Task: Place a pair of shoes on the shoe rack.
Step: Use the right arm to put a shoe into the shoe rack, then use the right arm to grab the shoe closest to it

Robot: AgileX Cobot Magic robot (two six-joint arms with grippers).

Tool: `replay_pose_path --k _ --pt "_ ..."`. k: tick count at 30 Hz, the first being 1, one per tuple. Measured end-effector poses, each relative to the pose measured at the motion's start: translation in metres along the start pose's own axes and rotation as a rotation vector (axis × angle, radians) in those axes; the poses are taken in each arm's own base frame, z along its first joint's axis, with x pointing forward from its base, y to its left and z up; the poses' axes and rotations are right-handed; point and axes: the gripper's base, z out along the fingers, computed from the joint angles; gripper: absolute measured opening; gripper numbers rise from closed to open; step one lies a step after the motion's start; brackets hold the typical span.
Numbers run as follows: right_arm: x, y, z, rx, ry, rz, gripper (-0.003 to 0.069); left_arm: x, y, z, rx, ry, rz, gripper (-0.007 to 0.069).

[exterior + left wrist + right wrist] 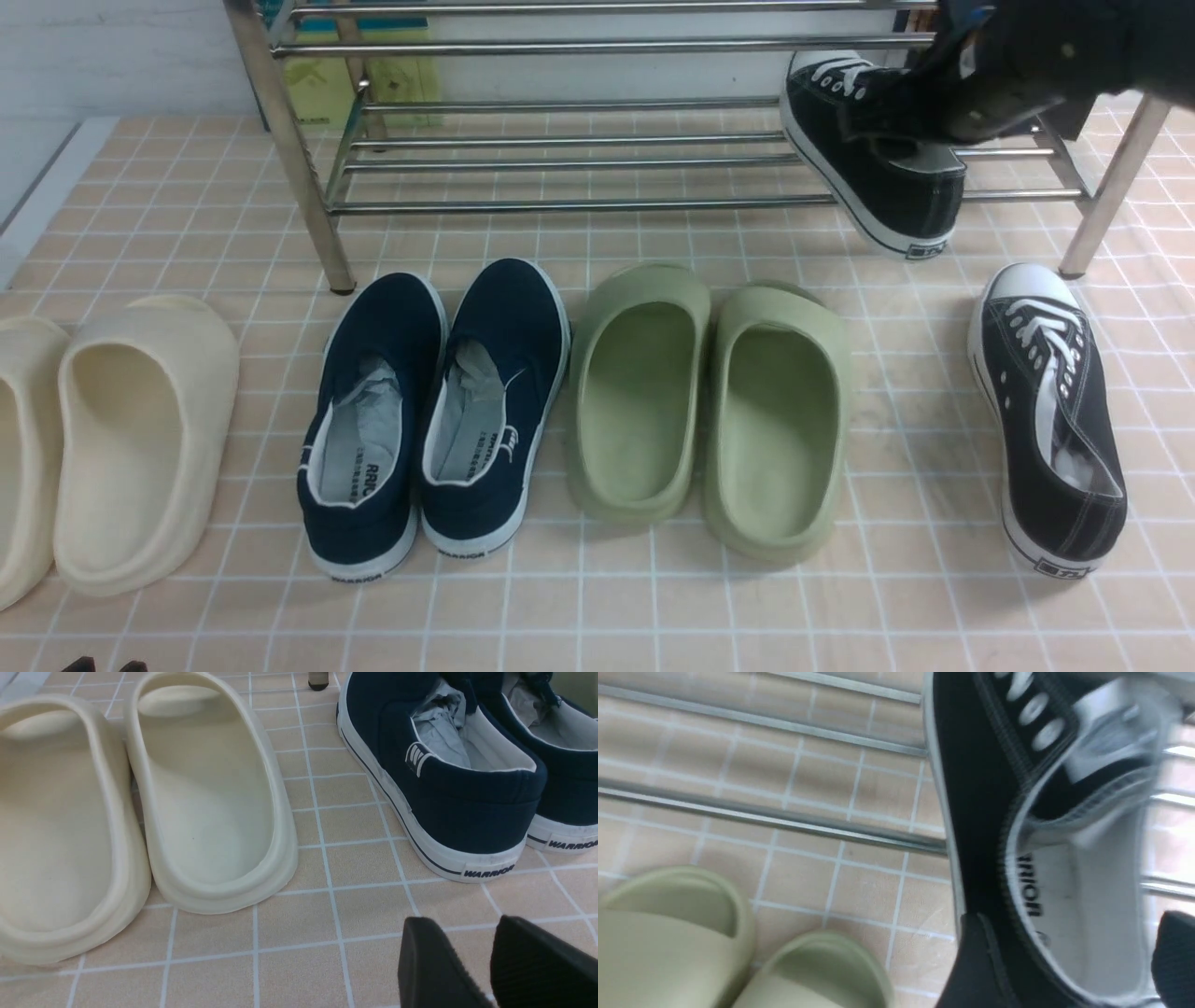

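One black lace-up sneaker (pixel 887 177) lies tilted on the lowest bars of the chrome shoe rack (pixel 579 203), at its right end, with its heel hanging over the front bar. My right gripper (pixel 934 131) hovers at this shoe's heel opening. In the right wrist view the sneaker (pixel 980 788) is blurred. The gripper (pixel 1073 961) stands open there, its fingers wide apart on either side of the grey-lined heel. The other sneaker (pixel 1050 411) lies on the floor at the right, toe toward the rack. My left gripper (pixel 460 933) is low over bare tiles, slightly open and empty.
On the tiled floor in front of the rack lie navy slip-ons (pixel 439 411), green slippers (pixel 709 411) and cream slippers (pixel 131 439). The rack's right front leg (pixel 1111 187) stands just beyond the floor sneaker's toe.
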Motion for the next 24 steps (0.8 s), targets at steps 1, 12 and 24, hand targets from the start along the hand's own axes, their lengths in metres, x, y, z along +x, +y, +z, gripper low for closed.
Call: replay_pose_path --k 1,12,24 --pt "-0.003 -0.001 -0.009 -0.001 -0.011 0.002 0.0468 0.0 0.0 0.0 0.0 0.0 0.0 0.0241" --pt "0.045 -0.023 -0.101 0.033 0.144 0.025 0.041 0.0 0.0 0.0 0.0 0.0 0.0 0.0241" --pt "0.173 -0.021 -0.015 0.087 0.351 0.194 0.0404 0.0 0.0 0.0 0.0 0.0 0.0 0.0241"
